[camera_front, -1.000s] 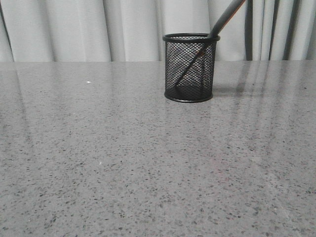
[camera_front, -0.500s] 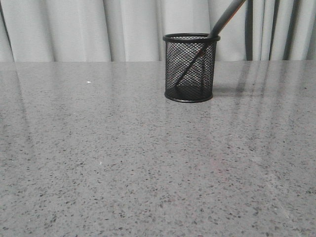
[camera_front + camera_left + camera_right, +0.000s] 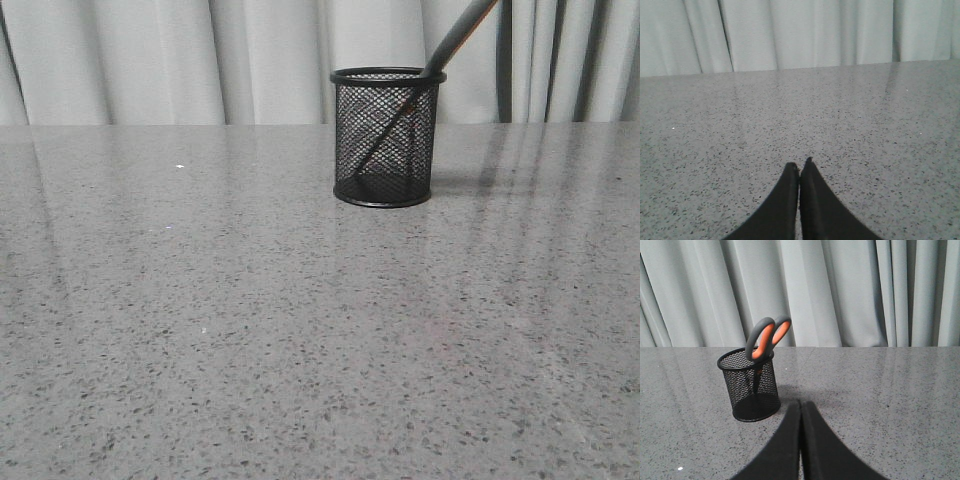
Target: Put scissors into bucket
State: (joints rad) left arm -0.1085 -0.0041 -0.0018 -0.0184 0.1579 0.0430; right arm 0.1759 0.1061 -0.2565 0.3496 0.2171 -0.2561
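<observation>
The black wire-mesh bucket (image 3: 383, 138) stands upright at the back of the table, right of the middle. The scissors (image 3: 455, 38) stand in it, blades down, leaning against the rim, handle sticking out at the top right. In the right wrist view the bucket (image 3: 750, 385) holds the scissors (image 3: 767, 337), whose grey loops lined orange rise above its rim. My right gripper (image 3: 800, 402) is shut and empty, beside the bucket and apart from it. My left gripper (image 3: 799, 164) is shut and empty over bare table. Neither gripper shows in the front view.
The grey speckled table (image 3: 250, 330) runs back to pale pleated curtains (image 3: 150, 60) right behind the bucket. A small white speck (image 3: 179, 166) lies on the table at the back left.
</observation>
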